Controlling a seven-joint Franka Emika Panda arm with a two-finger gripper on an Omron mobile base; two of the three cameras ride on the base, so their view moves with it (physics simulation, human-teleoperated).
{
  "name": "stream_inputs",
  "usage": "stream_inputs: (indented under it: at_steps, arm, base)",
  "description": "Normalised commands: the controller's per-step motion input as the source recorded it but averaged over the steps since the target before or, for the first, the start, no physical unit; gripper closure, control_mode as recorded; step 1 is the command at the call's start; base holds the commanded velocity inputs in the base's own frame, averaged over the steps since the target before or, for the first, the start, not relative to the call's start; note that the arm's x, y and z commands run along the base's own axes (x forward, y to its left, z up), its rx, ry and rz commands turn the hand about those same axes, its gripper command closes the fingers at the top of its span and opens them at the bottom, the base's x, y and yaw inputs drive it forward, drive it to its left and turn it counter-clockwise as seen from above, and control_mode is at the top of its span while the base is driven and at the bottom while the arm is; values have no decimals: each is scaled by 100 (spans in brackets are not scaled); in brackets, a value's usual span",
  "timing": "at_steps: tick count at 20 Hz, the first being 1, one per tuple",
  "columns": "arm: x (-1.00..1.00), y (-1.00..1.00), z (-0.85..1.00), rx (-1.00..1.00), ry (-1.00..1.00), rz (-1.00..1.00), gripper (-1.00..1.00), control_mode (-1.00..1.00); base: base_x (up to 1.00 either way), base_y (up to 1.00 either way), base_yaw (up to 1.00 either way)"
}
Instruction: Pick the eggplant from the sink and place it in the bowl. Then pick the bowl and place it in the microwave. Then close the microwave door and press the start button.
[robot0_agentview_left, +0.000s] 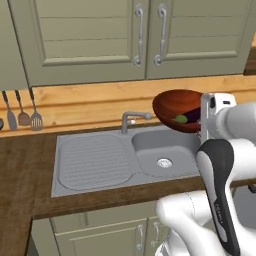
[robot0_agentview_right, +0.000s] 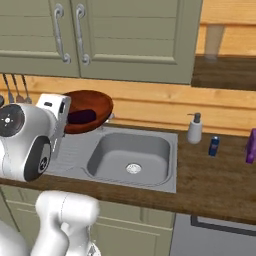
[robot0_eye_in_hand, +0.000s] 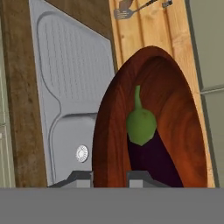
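Now our end effector (robot0_eye_in_hand: 109, 177), clamped on the bowl (robot0_agentview_left: 179, 107) rim, lifts it, eggplant (robot0_eye_in_hand: 146, 144) inside, above the sink (robot0_agentview_right: 131, 156); next, carry it level to the microwave.

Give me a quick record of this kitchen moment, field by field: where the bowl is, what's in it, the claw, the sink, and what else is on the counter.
bowl: lifted above the sink, tilted
eggplant: inside the bowl, green stem end up in the hand view
claw: shut on the bowl's rim, one finger either side
sink: basin holds nothing, drain bare
faucet: behind the basin
counter, right of sink: soap dispenser, blue can
wall, left of sink: hanging utensils
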Motion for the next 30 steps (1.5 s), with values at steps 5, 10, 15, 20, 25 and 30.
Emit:
stream_inputs:
  at_steps: [5,10,15,20,25,30]
  arm:
    - [0,0,0,0,0,0,100,100]
    - [0,0,0,0,0,0,100,100]
    - [0,0,0,0,0,0,100,100]
    - [0,0,0,0,0,0,100,100]
    - [0,0,0,0,0,0,100,100]
    - [0,0,0,0,0,0,100,100]
  base:
    - [-89,-49,-2]
    - [-74,-72,-20]
    - [-32,-68,-44]
    - [-12,-62,-52]
    - [-11,-67,-53]
    - [-11,-65,-53]
